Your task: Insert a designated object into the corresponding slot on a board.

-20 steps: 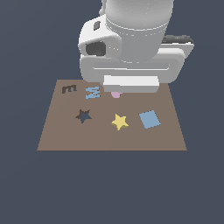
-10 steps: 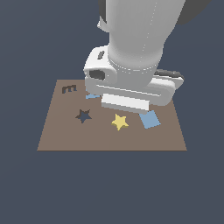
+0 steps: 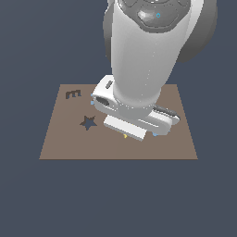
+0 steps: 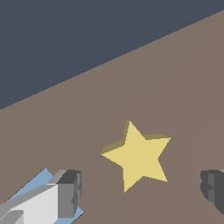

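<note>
A: How is the gripper [image 4: 140,194] sitting?

B: Its fingers [image 4: 70,192] are standing spread wide apart, pinching nothing. The yellow star [image 4: 138,155] is lying flat on the brown board [image 4: 175,78] between them, touching neither.

A: And around it?

B: A blue square [image 4: 41,179] is peeking from under one finger. In the exterior view the arm is covering the star almost wholly, and the star-shaped slot [image 3: 88,122] is lying open toward that view's left, with the E-shaped cutout [image 3: 72,94] beyond it.

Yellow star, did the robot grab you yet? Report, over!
Pincer open, straddling yellow star, not gripping. Star flat on board, outside star slot. Blue square under one finger; path otherwise hidden by arm.
</note>
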`<state>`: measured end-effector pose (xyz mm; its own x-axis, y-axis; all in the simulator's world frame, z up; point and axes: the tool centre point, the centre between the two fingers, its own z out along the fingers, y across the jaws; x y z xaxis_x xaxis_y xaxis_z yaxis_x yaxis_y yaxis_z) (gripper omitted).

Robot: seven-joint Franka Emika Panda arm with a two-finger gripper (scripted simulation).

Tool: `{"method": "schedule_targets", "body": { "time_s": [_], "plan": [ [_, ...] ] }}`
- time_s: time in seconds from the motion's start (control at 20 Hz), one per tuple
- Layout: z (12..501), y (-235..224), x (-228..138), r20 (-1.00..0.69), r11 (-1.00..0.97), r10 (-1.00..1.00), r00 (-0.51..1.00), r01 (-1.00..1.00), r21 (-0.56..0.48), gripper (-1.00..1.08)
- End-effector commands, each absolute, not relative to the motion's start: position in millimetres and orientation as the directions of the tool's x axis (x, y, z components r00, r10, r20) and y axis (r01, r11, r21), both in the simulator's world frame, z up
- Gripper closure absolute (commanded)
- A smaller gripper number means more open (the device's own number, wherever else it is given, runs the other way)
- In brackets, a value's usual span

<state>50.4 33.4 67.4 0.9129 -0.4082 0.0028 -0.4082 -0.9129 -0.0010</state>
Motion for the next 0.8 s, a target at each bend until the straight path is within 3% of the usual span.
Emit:
{"method": "schedule_targets", "body": {
  "time_s": [0.0,0.75],
  "plan": [
    [59.1,32.2,54.2,0.002,-0.897,-0.441,0.897,-0.441,0.000,-0.92],
    [33.6,30.3,57.7,0.000,-0.880,-0.475,0.880,-0.475,0.000,-0.92]
  ]
}}
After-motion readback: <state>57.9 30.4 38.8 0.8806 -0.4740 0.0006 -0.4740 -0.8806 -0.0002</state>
